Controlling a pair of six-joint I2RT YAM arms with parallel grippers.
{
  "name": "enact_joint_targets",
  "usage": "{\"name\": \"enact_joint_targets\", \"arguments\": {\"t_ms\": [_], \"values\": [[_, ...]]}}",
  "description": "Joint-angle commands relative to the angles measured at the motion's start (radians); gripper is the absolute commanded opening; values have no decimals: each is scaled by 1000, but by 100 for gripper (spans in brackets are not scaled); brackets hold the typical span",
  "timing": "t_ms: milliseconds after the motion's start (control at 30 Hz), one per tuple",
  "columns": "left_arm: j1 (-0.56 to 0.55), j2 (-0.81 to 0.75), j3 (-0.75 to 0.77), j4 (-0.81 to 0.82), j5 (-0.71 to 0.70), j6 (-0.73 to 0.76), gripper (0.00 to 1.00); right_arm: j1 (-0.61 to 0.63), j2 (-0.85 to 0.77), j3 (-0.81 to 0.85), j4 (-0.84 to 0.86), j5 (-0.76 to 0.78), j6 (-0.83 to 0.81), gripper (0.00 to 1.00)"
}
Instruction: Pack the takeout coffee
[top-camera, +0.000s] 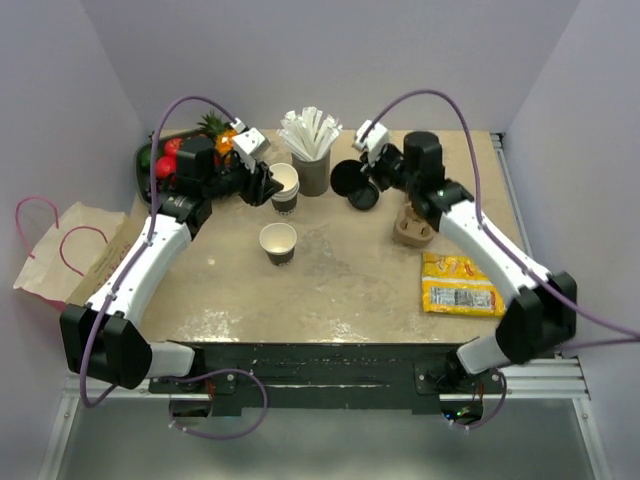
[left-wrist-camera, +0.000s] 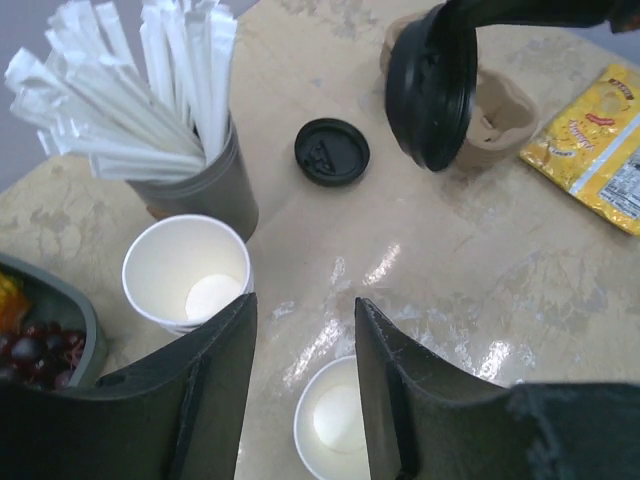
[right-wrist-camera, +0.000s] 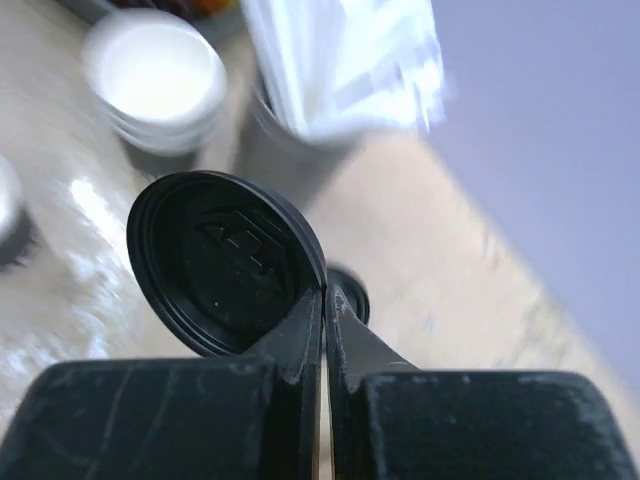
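Observation:
No lidded cup shows in any view. A lidless brown paper cup (top-camera: 278, 243) stands alone mid-table; in the left wrist view it (left-wrist-camera: 335, 420) lies below and between my fingers. My left gripper (top-camera: 263, 184) (left-wrist-camera: 305, 305) is open and empty, raised beside the stack of white-rimmed cups (top-camera: 285, 186) (left-wrist-camera: 187, 270). My right gripper (top-camera: 362, 176) (right-wrist-camera: 325, 290) is shut on the rim of a round black lid (top-camera: 347, 177) (right-wrist-camera: 225, 265) (left-wrist-camera: 430, 85), held on edge above the table. A second black lid (top-camera: 365, 197) (left-wrist-camera: 332, 152) lies flat on the table.
A grey holder of white straws (top-camera: 312, 160) (left-wrist-camera: 195, 170) stands at the back centre. A cardboard cup carrier (top-camera: 414, 229) (left-wrist-camera: 500, 110) and a yellow packet (top-camera: 460, 284) are on the right. A fruit tray (top-camera: 150, 160) is back left, a paper bag (top-camera: 70, 250) off the left edge.

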Motion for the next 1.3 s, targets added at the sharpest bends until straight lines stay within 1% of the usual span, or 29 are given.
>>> {"name": "enact_joint_targets", "arguments": {"t_ms": [0,33,67,100,233,333,400,500,533,600,667,733,767,800,867,900,933,1000,1133,1267], "values": [[-21,-42,-11,116,126,42,48,199,-245,-305,481,79,-279,0],[-30,-48,-18,113,150,56,48,222,-292,-349,593,104,-316,0],[-38,-56,-24,111,160,83,48,244,-307,-401,628,110,-345,0],[-46,-66,-34,108,161,97,48,276,-313,-410,643,116,-382,0],[-90,-105,-74,117,186,139,48,339,-313,-404,648,145,-424,0],[-102,-126,-101,108,206,144,47,381,-298,-400,646,199,-442,0],[-104,-145,-115,93,195,134,46,407,-273,-392,642,246,-458,0],[-102,-197,-155,55,140,144,48,443,-239,-384,648,305,-470,0],[-102,-235,-191,67,55,141,50,468,-229,-383,665,326,-479,0],[-102,-289,-248,102,-22,122,51,503,-213,-384,668,332,-496,0],[-102,-324,-264,93,-47,131,51,535,-195,-410,698,349,-523,0],[-98,-352,-262,44,-99,128,51,539,-164,-412,734,337,-505,0],[-92,-362,-255,24,-124,121,51,540,-150,-411,752,337,-487,0],[-81,-373,-249,-31,-173,110,51,540,-126,-411,772,340,-484,0],[-18,-396,-206,-99,-219,69,52,540,-106,-409,807,323,-496,0],[40,-399,-187,-175,-257,47,54,540,-95,-411,830,316,-501,0],[71,-399,-173,-206,-253,26,57,542,-74,-420,849,313,-501,0],[134,-399,-167,-252,-248,-2,59,542,-43,-433,923,320,-496,0],[165,-378,-178,-245,-274,-132,60,548,54,-449,1036,360,-479,0],[166,-367,-179,-228,-276,-195,60,581,68,-415,1013,357,-447,0]]}}
